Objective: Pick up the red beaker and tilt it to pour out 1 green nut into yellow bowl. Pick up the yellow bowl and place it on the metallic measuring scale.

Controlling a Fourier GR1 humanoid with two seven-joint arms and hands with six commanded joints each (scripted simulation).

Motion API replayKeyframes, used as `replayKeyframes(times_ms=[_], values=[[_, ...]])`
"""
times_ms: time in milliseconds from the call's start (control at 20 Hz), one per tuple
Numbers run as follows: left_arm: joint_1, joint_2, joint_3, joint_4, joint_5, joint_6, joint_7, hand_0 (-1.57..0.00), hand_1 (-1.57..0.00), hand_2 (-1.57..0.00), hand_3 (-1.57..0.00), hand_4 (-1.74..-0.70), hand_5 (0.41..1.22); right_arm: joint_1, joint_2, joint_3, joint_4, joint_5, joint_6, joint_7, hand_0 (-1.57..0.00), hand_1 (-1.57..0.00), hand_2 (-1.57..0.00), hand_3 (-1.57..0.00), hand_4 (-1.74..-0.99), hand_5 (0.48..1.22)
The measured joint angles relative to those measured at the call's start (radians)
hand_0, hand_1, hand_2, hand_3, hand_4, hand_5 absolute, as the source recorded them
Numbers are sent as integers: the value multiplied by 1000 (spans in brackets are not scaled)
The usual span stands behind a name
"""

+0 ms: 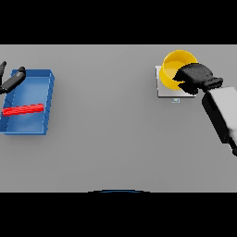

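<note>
The counter (115, 139) is carrying a blue tray (28, 104) at left. At right, the yellow bowl (176, 68) is sitting tilted over the metallic scale (162, 90), the right robot hand (196, 77) grasping its rim; releasing unevenly risks it tipping off.

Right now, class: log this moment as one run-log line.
right hand: shut on yellow bowl | bowl: over scale | left hand: over blue bin | red beaker: in bin

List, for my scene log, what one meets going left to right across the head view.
Left hand → blue tray with a red object lying in it → yellow bowl on the scale → right hand gripping the bowl's rim.
</note>
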Motion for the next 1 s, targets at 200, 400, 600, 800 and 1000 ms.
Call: replayKeyframes(times_ms=[200, 400, 600, 800, 1000], values=[[-10, -14, -3, 9, -3, 0, -6, 1, 1, 1, 1, -727, 712, -22, 27, -19, 56, -18, 22, 4, -1417, -1571, -1363, -1487, -1741, 1221], [2, -6, -2, -4, 2, 1, -10, 1, 1, 1, 1, -730, 720, -29, 27, -23, 70, -18, 32, -6, -1128, -1322, -1330, -1057, -1701, 1221], [-6, -5, 3, 6, 1, -6, -22, 1, 1, 1, 1, -729, 723, -24, 21, -40, 83, -33, 52, -10, -461, -703, -799, -669, -1563, 971], [-14, -11, 1, 17, -3, -8, -17, 1, 1, 1, 1, -723, 705, -40, 21, -20, 101, -13, 72, -10, -188, -304, -446, -490, -1485, 859], [-14, -18, -2, 11, 0, -3, -6, 1, 1, 1, 1, -722, 697, -47, 19, -11, 106, -5, 80, -14, -77, -124, -202, -352, -1431, 799]])
